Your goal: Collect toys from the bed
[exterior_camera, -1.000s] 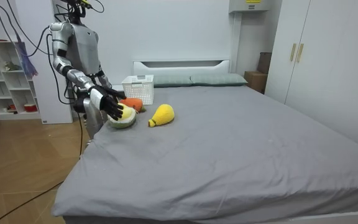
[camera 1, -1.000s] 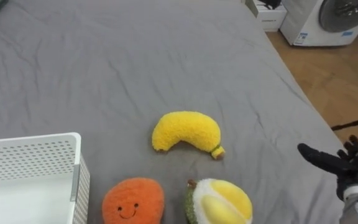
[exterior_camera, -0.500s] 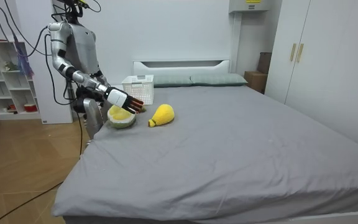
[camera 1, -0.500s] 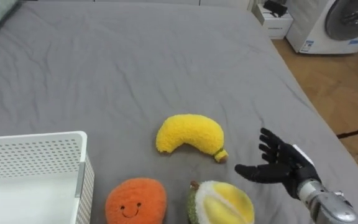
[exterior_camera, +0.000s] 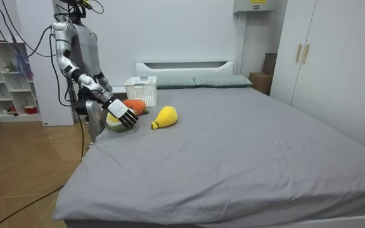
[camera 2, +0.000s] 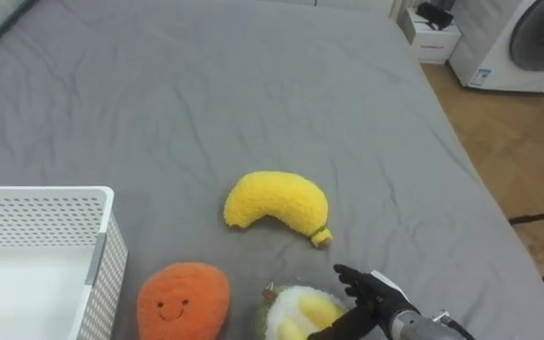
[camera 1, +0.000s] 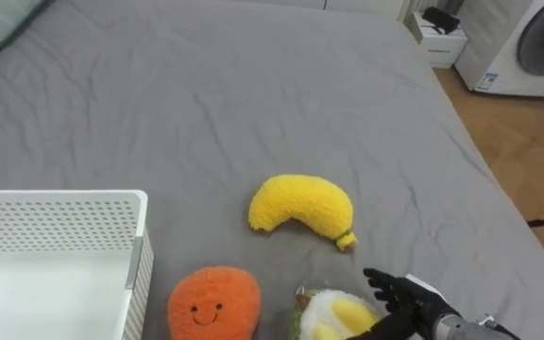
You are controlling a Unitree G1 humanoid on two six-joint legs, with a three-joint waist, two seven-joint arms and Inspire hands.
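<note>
r. hand (camera 1: 409, 297) is brought in from bed (camera 1: 206, 94) edge over durian (camera 1: 333, 316); fingers spread, nothing held; grasp judged imminent.

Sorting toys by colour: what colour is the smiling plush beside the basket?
The plush is orange, clearest in the left eye view.

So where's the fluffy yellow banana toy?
The fluffy yellow banana toy lies on the grey bed, centre of the left eye view, just beyond the round orange plush and the yellow-green plush fruit.
</note>
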